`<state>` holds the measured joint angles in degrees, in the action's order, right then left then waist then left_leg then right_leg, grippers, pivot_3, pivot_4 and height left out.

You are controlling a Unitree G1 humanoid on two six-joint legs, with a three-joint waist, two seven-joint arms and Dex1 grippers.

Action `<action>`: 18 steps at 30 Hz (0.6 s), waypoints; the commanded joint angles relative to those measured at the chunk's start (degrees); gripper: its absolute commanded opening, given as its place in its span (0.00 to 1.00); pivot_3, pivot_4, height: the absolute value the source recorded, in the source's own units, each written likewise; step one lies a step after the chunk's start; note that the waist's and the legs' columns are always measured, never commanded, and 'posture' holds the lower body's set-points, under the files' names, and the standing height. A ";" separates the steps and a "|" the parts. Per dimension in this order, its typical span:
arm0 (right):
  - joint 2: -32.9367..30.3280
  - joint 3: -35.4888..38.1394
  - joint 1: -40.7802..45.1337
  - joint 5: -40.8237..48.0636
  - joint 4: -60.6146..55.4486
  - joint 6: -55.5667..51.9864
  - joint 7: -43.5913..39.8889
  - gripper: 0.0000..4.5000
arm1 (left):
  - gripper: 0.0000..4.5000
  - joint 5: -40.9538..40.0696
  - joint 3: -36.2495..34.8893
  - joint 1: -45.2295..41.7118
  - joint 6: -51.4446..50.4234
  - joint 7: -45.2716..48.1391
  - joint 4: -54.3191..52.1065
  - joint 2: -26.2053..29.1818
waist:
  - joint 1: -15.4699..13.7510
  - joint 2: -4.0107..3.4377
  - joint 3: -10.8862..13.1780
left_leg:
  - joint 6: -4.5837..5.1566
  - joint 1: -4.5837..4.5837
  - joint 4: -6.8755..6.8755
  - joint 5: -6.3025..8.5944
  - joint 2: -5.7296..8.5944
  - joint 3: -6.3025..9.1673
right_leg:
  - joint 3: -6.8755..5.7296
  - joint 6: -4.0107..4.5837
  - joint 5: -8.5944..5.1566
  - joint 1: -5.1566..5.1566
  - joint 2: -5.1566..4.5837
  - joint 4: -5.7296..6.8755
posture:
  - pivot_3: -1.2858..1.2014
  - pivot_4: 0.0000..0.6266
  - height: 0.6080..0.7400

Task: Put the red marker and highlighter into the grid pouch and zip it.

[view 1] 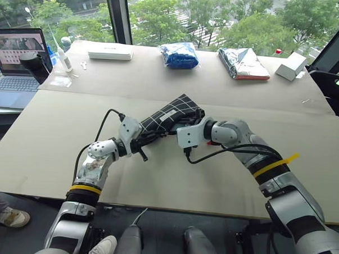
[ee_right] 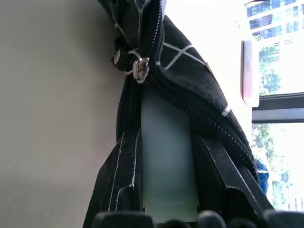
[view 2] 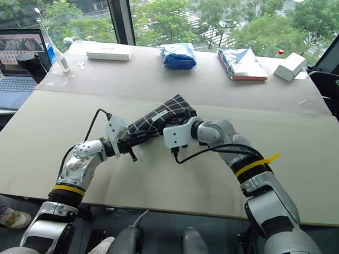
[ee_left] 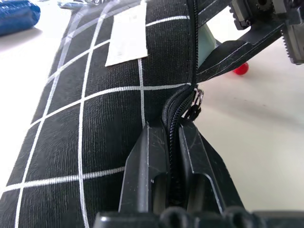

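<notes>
Black grid pouch (view 1: 171,117) with white lines, held up off the table at centre frame, slanting from lower left to upper right. Soft fabric, light, sagging and folding wherever unsupported; probably best pinched along the stiffer zipper seam or at an end, with the metal zipper pull (ee_left: 197,98) as the spot for closing. Zipper partly open, mouth gaping beyond the pull. Inside the mouth, a pale whitish-green barrel, likely the highlighter (ee_right: 167,156), smooth hard plastic and apt to slip, slim enough to slide in lengthwise; cap not visible. Red marker not made out; cannot tell whether already inside. Small red spot (ee_left: 241,69) on the table past the pouch, too unclear to name. Left gripper (view 1: 142,141), lower left of centre, clenched on the pouch's closed end right at the zipper seam. Right gripper (view 1: 187,128), just right of the pouch, fingers set part way apart around the pale barrel at the pouch's mouth, seemingly grasping it. Tan table (view 1: 56,139) beneath. Along the far edge at the top: white box (view 1: 110,51), blue bag (view 1: 179,54), silvery packet (view 1: 242,64), small white box (view 1: 290,66). Laptop (view 1: 17,64) at upper left.
</notes>
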<state>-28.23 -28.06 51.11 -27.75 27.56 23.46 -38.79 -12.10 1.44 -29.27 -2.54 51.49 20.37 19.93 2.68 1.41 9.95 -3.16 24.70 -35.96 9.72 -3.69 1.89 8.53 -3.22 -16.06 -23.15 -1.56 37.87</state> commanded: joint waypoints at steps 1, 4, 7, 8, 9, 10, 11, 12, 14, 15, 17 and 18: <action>-1.59 2.07 -0.69 3.74 -1.84 1.70 -3.48 0.24 | 0.00 -2.20 -1.40 -1.31 -1.28 1.35 -3.08 1.75 | -0.03 0.00 0.00 | 0.00 0.00 0.00 0.00 0.00 0.00 | 0.00 0.00 0.00 0.00 0.00 0.01 | 0.52 0.24 1.00; -1.88 2.87 -0.60 4.73 -1.84 1.86 -3.87 0.24 | 0.00 -2.77 -1.49 -1.48 -2.61 3.15 -3.05 3.16 | 0.00 0.00 0.00 | 0.00 0.00 -0.01 0.00 0.00 0.00 | 0.00 0.00 0.00 0.01 0.00 0.01 | 0.52 0.24 1.00; -1.81 2.34 -0.90 4.15 -2.05 3.03 -3.71 0.24 | 0.00 -4.39 -1.17 -1.33 -5.05 5.61 -4.17 4.34 | 0.06 0.00 0.00 | 0.00 -0.01 0.00 0.00 0.00 0.00 | 0.00 0.00 0.00 0.01 0.00 0.01 | 0.52 0.24 1.00; -1.63 2.20 -1.17 4.28 -2.09 3.05 -3.98 0.24 | 0.00 -4.95 -1.10 -1.26 -6.10 6.28 -4.75 4.64 | 0.08 0.00 0.00 | 0.00 -0.01 0.00 0.00 -0.01 0.00 | 0.00 0.00 0.00 0.00 0.00 0.01 | 0.52 0.24 1.00; -1.54 2.00 -1.65 4.63 -2.38 3.15 -4.62 0.24 | 0.00 -5.46 -1.04 -1.21 -6.98 6.88 -5.40 4.92 | 0.09 0.00 0.00 | 0.00 -0.01 0.00 0.00 0.00 0.00 | 0.00 0.00 0.00 0.00 0.00 0.01 | 0.52 0.24 1.00; -1.41 1.99 -2.10 5.10 -2.66 2.98 -5.19 0.24 | 0.00 -5.64 -1.06 -1.23 -7.47 7.05 -5.80 5.11 | 0.07 0.00 0.00 | 0.00 -0.01 0.00 0.00 0.00 0.00 | 0.00 0.00 0.00 0.00 0.00 0.01 | 0.52 0.24 1.00; -1.32 2.03 -2.40 5.40 -2.88 2.87 -5.60 0.24 | 0.00 -5.73 -1.08 -1.26 -7.77 7.09 -6.07 5.25 | 0.03 0.00 0.00 | 0.00 -0.01 0.00 0.00 -0.01 0.00 | 0.00 0.00 0.00 0.00 0.00 0.01 | 0.52 0.24 1.00; -0.87 2.47 -2.95 6.96 -3.53 1.58 -6.83 0.35 | 0.00 -5.63 -1.31 -1.44 -7.80 6.79 -6.01 5.36 | 0.01 0.00 0.00 | 0.00 -0.01 0.00 0.00 0.00 0.00 | 0.00 0.00 0.00 0.01 0.00 0.01 | 0.52 0.24 1.00; -0.02 3.44 -2.80 7.04 -3.43 0.29 -5.52 0.49 | 0.00 -5.64 -2.15 -1.91 -8.03 5.90 -5.74 5.33 | 0.04 0.00 0.00 | 0.00 -0.01 -0.01 0.00 0.00 0.00 | 0.00 0.00 0.00 0.02 0.00 0.01 | 0.52 0.24 1.00; 0.36 3.84 -2.29 6.23 -2.63 -0.38 -4.07 0.58 | 0.00 -5.62 -2.52 -2.12 -8.02 5.38 -5.60 5.25 | 0.05 0.00 0.00 | 0.00 -0.01 -0.02 0.00 -0.01 0.00 | 0.00 0.00 0.00 0.02 0.00 0.01 | 0.52 0.24 1.00; 0.24 4.51 -1.42 6.53 -1.26 -0.16 -3.83 0.72 | 0.00 -5.47 -2.99 -2.28 -7.83 4.24 -5.44 5.08 | 0.03 0.00 0.00 | 0.00 -0.02 -0.02 0.00 -0.01 0.01 | 0.00 0.00 0.00 0.00 0.01 0.07 | 0.52 0.24 1.00; 0.24 5.37 -1.03 7.79 -0.81 -0.76 -4.16 0.72 | 0.00 -5.46 -3.20 -2.31 -7.78 3.66 -5.39 4.96 | 0.04 0.00 0.00 | 0.00 -0.02 -0.02 0.00 -0.01 0.00 | 0.00 0.00 0.00 0.00 0.00 0.07 | 0.52 0.24 1.00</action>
<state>-27.66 -25.67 48.50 -21.66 26.48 23.48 -43.19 -16.12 0.40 -30.38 -10.70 56.50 16.72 24.79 2.72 1.41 9.95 -3.16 24.68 -35.98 9.72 -3.70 1.89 8.53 -3.21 -16.07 -23.15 -1.56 37.93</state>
